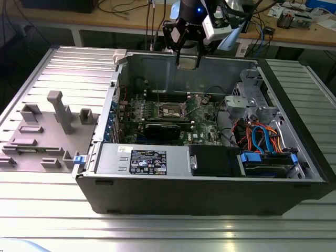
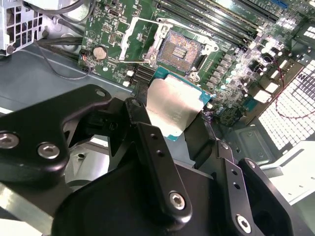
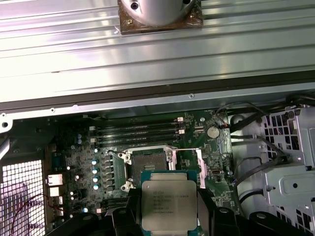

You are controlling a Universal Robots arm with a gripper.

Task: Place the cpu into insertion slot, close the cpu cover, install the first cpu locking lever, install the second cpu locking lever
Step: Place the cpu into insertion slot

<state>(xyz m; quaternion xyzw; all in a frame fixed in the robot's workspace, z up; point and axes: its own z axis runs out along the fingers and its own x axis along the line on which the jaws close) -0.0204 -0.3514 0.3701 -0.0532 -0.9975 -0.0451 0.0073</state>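
- Holding the cpu in the tool: the two black fingers are clamped on opposite edges of the chip, one on each side. The metal top faces the first wrist view.
- The cpu hangs in the air above the open computer case, over the green motherboard and well clear of it. It touches nothing but the fingers.
- In both wrist views the insertion slot lies bare, just beyond the chip's far edge, and nothing is seated in it.
- The cpu cover looks swung up and away from the slot on its hinge side. I read it as open, though its exact angle is hard to judge.
- Handling, my judgement:
  - The chip is light, flat and rigid.
  - The metal lid is smooth, so an edge grip could slip or twist if the squeeze is weak.
  - The underside contacts and the slot's pin field are the fragile parts. Taking it by the two side edges, as now, leaves both faces untouched.
  - It wants to go down flat and square, with no sliding across the pins.
- Arm pose: in the exterior view the wrist points straight down near the case's rear wall, with the tool above the rim and the chip roughly level.
- The case lies on its side on the ribbed metal worktop.
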